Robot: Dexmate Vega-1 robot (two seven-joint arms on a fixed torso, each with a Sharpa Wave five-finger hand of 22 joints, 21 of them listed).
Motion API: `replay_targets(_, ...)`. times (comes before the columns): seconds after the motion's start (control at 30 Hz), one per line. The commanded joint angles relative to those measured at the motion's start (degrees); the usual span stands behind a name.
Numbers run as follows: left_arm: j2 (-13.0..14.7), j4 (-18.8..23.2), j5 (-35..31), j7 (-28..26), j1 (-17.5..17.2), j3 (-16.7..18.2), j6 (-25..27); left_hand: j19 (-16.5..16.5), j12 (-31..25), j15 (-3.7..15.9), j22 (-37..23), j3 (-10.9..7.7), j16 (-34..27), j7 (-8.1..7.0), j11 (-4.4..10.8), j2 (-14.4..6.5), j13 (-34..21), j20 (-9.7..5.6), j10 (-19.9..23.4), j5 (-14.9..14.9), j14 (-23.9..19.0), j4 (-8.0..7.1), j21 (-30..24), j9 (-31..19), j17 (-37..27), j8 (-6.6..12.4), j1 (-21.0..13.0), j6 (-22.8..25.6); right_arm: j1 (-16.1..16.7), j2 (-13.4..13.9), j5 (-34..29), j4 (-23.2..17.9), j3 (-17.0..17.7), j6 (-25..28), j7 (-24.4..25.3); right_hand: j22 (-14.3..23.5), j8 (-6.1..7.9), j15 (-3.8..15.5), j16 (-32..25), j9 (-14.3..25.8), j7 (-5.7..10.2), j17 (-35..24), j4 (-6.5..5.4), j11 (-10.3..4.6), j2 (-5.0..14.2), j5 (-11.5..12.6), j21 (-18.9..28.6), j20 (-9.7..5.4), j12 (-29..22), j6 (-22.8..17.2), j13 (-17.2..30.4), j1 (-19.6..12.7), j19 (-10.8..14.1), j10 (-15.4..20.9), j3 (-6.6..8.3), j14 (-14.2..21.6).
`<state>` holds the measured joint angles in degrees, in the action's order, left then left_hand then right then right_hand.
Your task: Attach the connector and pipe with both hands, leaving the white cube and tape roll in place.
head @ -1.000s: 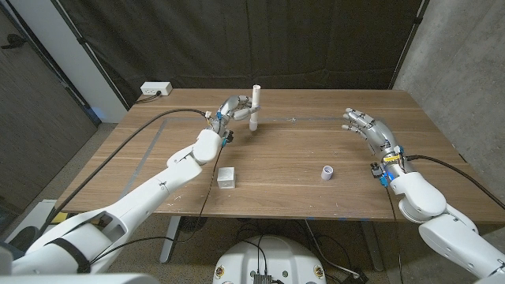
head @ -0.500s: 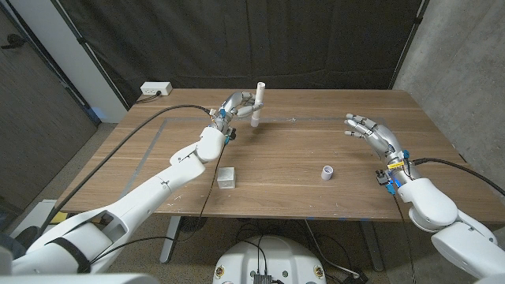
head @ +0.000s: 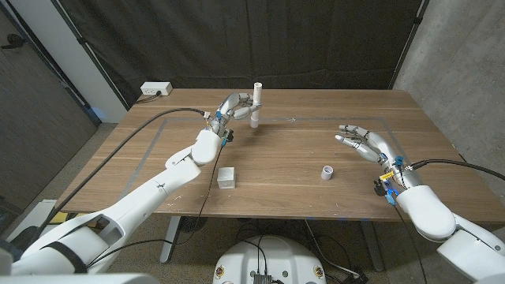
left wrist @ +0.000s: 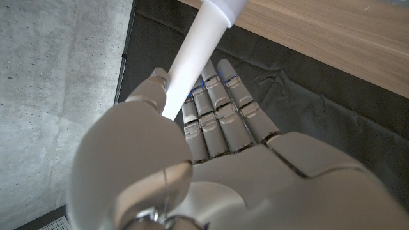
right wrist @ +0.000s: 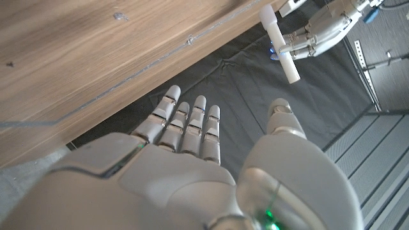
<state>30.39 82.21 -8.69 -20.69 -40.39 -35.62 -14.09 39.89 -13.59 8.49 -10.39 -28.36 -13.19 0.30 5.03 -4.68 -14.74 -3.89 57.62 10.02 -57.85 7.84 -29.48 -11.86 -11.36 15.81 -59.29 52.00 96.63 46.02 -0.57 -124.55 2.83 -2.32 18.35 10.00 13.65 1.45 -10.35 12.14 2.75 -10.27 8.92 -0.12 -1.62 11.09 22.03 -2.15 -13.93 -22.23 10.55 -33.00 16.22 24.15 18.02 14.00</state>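
Nearest the robot, on the tabletop (head: pixel 276 170), the connector (head: pixel 327 171) stands alone, a short white ring, with the cube (head: pixel 227 177) well off to its left at about the same depth. Beyond and to the right of the connector, the right hand (head: pixel 359 140) hangs above the wood with fingers apart and nothing in them; over the last second it has swung in from the right edge toward the connector and dropped lower, which reads as the start of a reach for it. It is not yet touching the ring, so the pick-up is still to come. Farthest from the connector, at the back and to its left, the left hand (head: pixel 232 107) stays clamped on the pipe (head: pixel 255 104), held upright off the surface, hardly shifted in that time. The left wrist view shows the pipe running between thumb and fingers (left wrist: pixel 220 105). One half of the pair is ready; mating waits on the connector being lifted.
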Motion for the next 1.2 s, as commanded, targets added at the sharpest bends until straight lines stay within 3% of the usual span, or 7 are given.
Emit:
replay_targets(0.03, -0.1, -1.0, 0.9, 1.2, -0.6, 0.4, -4.7, -0.4, -0.2, 1.42, -0.2, -2.52, 0.0, 1.78, 1.05, -3.0, -0.2, -0.82, 0.9, 0.2, -0.6, -0.49, -0.4, -0.3, -0.2, 0.34, -3.2, 2.6, 3.1, 0.6, -14.7, -6.4, -1.4, 12.0, 2.1, 0.3, -0.07, 0.67, 0.2, 0.4, 0.11, -0.1, 0.18, -0.43, -0.22, 0.7, -0.4, -1.84, 0.4, 0.1, 0.3, -1.3, -0.3, -0.8, 0.23, -0.3)
replay_targets(0.2, -0.3, -0.8, 0.4, 1.5, -0.5, 0.5, -5.1, -0.5, -0.1, 1.47, -0.2, -2.54, 0.0, 1.56, 1.07, -3.0, -0.3, -0.82, 0.9, 0.2, -0.6, -0.58, -0.4, -0.3, -0.3, 0.32, -3.2, 2.7, 3.6, 1.5, -19.8, -8.2, -2.5, 16.6, 1.8, 0.4, -0.45, 0.84, -1.1, 0.8, -0.47, -0.2, 0.31, 1.0, -0.39, 1.2, 0.2, -2.49, 0.7, 1.3, 0.5, -3.0, 3.3, -1.5, 0.67, 2.9)
replay_targets(0.4, -0.9, -1.5, 0.6, 2.2, -0.2, 0.3, -5.9, -0.6, -0.2, 1.46, -0.2, -2.58, -0.1, 1.62, 1.07, -3.0, -0.5, -0.85, 1.1, 0.1, -0.7, -0.62, -0.4, -0.4, -0.3, 0.32, -3.2, 2.9, 3.4, 1.8, -22.4, -9.1, -4.2, 19.4, 1.1, 0.4, -0.37, 1.37, -1.4, 1.1, -1.45, -0.3, 0.54, 0.6, -0.66, 1.4, 0.4, -3.33, 0.3, 1.3, 0.6, -4.3, 5.2, -0.5, 0.97, 4.3)
replay_targets(0.47, -0.4, -1.1, 0.9, 3.5, -0.2, 0.2, -5.4, -0.6, -0.1, 1.45, -0.2, -2.58, -0.1, 1.62, 1.12, -2.9, -0.5, -0.83, 1.0, 0.1, -0.7, -0.65, -0.4, -0.4, -0.3, 0.31, -3.2, 2.9, 2.8, 1.6, -22.4, -8.9, -4.9, 19.6, 1.0, 0.6, -0.16, 2.33, -2.4, 1.2, -2.19, -0.7, 0.26, 0.18, -0.69, 1.7, 1.4, -4.85, -0.1, 0.7, 0.8, -5.6, 9.2, 0.3, 1.3, 7.8)
replay_targets(0.6, -0.2, -1.7, 0.8, 5.0, 0.4, -0.3, -5.8, -1.0, 0.1, 1.34, -0.2, -2.61, 0.3, 1.44, 0.9, -2.9, -0.6, -0.79, 0.7, 0.1, -0.1, -0.71, -0.3, -0.4, -0.2, 0.18, -3.2, 2.7, 1.2, 2.5, -24.4, -9.1, -7.2, 22.0, 0.2, 0.7, 0.55, 2.96, -3.5, 1.4, -2.98, -1.1, 0.12, 0.24, -0.61, 1.7, 2.1, -5.9, -1.1, -1.3, 0.9, -6.6, 12.2, 2.9, 1.61, 11.4)
replay_targets(0.9, -0.7, -3.5, 1.3, 5.5, 1.1, -0.1, -7.8, -1.1, 0.3, 1.31, -0.2, -2.7, 0.5, 1.28, 1.06, -2.9, -0.6, -0.82, 0.7, 0.0, 0.0, -0.76, -0.3, -0.4, 0.0, 0.2, -3.2, 3.0, -3.0, 4.7, -30.7, -9.9, -13.6, 29.4, -0.9, 0.6, 0.68, 3.15, -3.4, 1.4, -2.85, -1.1, 0.5, -0.02, -0.72, 1.8, 2.1, -5.89, -1.4, -1.8, 0.9, -7.9, 13.2, 3.9, 1.98, 12.1)
replay_targets(1.2, -0.5, -4.0, 1.4, 6.3, 1.5, 0.0, -8.3, -1.2, 0.3, 1.11, -0.2, -2.77, 0.5, 1.07, 1.16, -2.9, -0.6, -0.83, 0.8, 0.0, -0.1, -0.79, -0.3, -0.4, 0.0, 0.17, -3.3, 3.1, -4.7, 5.8, -28.3, -9.1, -15.1, 30.1, -1.2, 0.6, 0.9, 3.64, -3.9, 1.4, -3.2, -1.2, 0.39, -0.24, -0.9, 1.8, 2.4, -6.12, -1.9, -2.8, 0.9, -9.0, 14.9, 5.4, 2.22, 14.4)
